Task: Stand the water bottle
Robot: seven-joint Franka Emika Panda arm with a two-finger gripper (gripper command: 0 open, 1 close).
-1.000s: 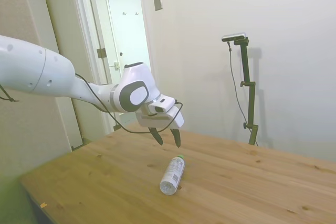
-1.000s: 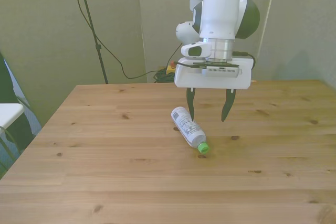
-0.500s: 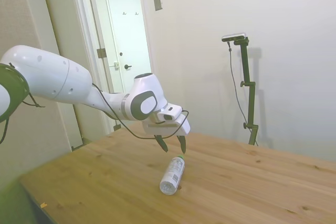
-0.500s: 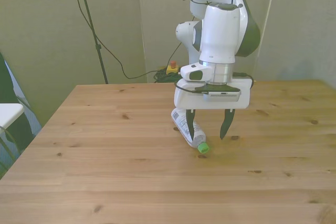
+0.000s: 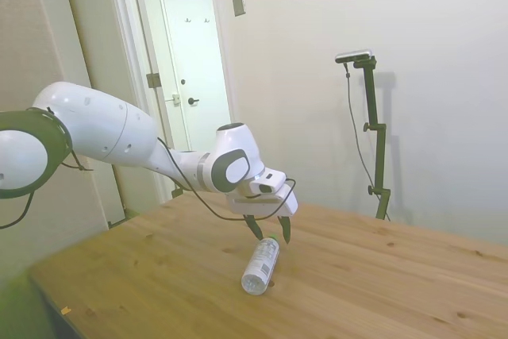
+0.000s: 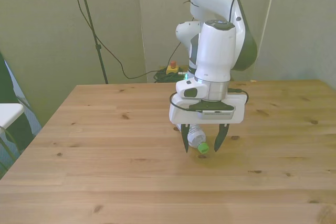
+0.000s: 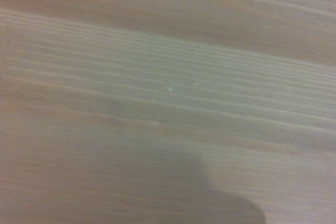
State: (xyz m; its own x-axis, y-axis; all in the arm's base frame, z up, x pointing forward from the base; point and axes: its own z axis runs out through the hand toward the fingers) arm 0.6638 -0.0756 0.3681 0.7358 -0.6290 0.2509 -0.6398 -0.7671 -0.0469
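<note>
Jaws: spread apart and pointing down, one finger on each side of the bottle's capped end, nothing clenched between them
Gripper [image 6: 201, 146] [image 5: 271, 233]: low over the desk, at the cap end of the bottle
Water bottle [image 5: 261, 264] [image 6: 196, 138]: lying on its side on the desk, green cap toward the gripper, clear base pointing away from it in the side view
Desk [image 6: 105, 171] [image 5: 381, 275] [image 7: 168, 77]: pale wood planks; the wrist view shows only blurred grain with a dark shadow across it
</note>
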